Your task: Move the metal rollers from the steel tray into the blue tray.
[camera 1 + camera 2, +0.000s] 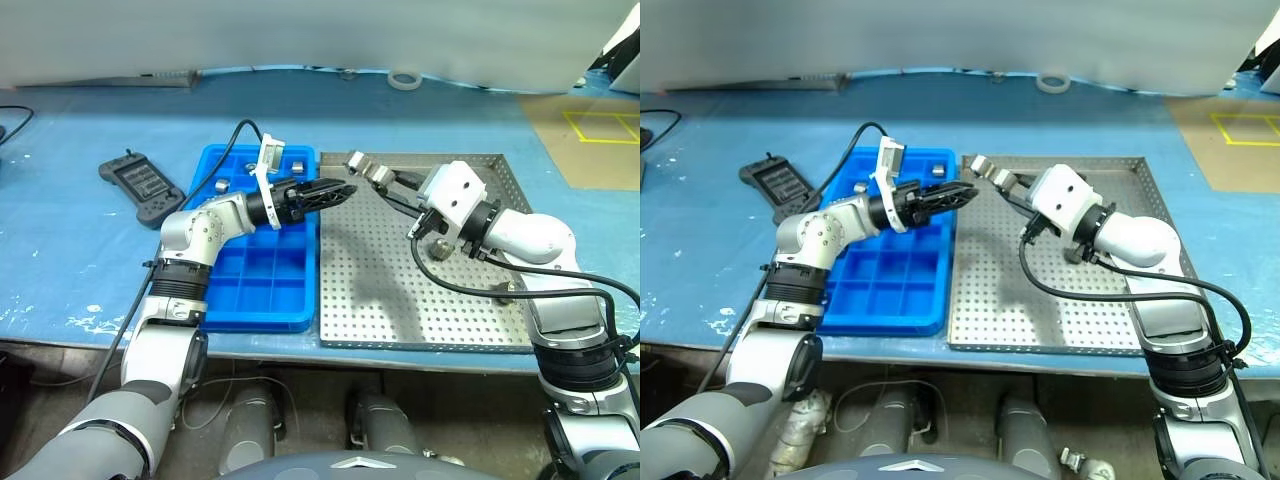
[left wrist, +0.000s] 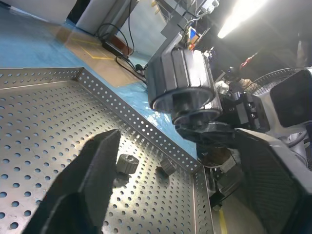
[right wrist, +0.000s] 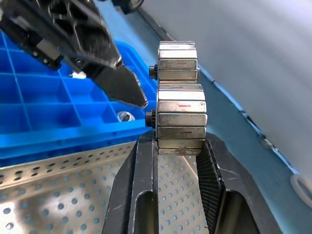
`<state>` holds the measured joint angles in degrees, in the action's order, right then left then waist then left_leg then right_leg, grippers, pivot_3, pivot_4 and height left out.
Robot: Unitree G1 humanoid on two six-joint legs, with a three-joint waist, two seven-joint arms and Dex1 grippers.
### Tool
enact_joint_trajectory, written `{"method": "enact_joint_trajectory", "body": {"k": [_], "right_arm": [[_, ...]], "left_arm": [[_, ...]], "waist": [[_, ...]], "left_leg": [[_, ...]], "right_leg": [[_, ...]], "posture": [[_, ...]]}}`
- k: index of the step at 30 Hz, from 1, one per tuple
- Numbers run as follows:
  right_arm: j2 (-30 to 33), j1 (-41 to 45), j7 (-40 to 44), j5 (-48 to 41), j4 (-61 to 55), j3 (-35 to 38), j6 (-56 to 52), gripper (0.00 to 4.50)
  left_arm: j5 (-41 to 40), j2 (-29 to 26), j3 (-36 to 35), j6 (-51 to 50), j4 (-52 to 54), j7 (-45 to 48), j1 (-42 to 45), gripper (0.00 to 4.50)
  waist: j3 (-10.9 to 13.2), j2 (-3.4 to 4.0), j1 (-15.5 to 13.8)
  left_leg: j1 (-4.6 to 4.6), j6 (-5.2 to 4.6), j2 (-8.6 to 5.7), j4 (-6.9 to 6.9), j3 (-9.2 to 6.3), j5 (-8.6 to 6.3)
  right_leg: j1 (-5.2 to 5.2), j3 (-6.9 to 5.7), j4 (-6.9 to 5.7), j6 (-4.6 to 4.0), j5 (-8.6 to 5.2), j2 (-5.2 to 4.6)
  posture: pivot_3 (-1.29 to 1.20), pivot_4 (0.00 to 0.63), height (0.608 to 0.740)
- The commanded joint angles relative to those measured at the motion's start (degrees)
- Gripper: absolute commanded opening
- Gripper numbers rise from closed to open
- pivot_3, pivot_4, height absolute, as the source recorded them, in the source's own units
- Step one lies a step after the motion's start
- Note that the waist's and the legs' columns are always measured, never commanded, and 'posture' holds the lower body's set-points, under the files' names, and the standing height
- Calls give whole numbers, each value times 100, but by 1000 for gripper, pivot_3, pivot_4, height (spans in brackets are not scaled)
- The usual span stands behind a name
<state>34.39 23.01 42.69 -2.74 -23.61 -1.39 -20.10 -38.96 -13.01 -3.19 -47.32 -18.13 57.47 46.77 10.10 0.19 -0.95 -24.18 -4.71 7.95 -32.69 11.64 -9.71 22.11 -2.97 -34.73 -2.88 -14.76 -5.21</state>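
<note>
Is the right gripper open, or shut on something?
Shut on metal rollers: the right gripper pinches a stacked pair between its two fingers, held above the steel tray.

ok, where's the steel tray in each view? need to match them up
Left eye view: steel tray right of centre, edge to edge with the blue tray.
Right eye view: centre, same neighbour on its left.
Left wrist view: perforated floor and corner rim, beyond the fingers.
Right wrist view: perforated strip alongside the blue tray's wall.
Shared landmark: the left gripper, whose black fingers are in all four.
</note>
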Motion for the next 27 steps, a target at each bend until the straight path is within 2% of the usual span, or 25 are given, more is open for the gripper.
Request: {"method": "enact_joint_trajectory", "body": {"k": [1, 6, 12, 21, 27], "right_arm": [[81, 32, -20, -88, -304, 52, 79, 687], [118, 28, 2, -49, -330, -19, 153, 687], [270, -64, 87, 7, -329, -141, 318, 687], [275, -74, 54, 25, -377, -189, 339, 687], [291, -38, 31, -13, -439, -169, 257, 687]], "left_arm": [[40, -44, 68, 116, 195, 86, 26, 4470], [-123, 138, -65, 79, 158, -46, 60, 4470], [-791, 508, -721, -287, -125, -349, 505, 4470], [-550, 557, -300, -358, -183, -205, 413, 4470], [-440, 472, -438, -246, -630, -282, 459, 4470]], "waist": [[0, 0, 4], [0, 0, -1], [0, 0, 1], [0, 0, 8], [0, 0, 9]], "left_leg": [[0, 0, 0, -2, 0, 0], [0, -1, 0, -6, 0, 0], [-2, -8, 0, -18, 0, -4], [3, -13, 0, -28, -1, -7], [3, -17, 0, -33, -1, -9]], "right_leg": [[0, 0, -2, 0, 0, 0], [-2, 0, -3, 0, 0, 0], [-6, -1, -6, 0, 0, -2], [-12, 0, -8, 0, 1, -3], [-15, 0, -9, 0, 1, -4]], "posture": [[-199, 150, 740], [-198, 150, 740], [-197, 150, 740], [-208, 150, 740], [-210, 150, 740]]}}
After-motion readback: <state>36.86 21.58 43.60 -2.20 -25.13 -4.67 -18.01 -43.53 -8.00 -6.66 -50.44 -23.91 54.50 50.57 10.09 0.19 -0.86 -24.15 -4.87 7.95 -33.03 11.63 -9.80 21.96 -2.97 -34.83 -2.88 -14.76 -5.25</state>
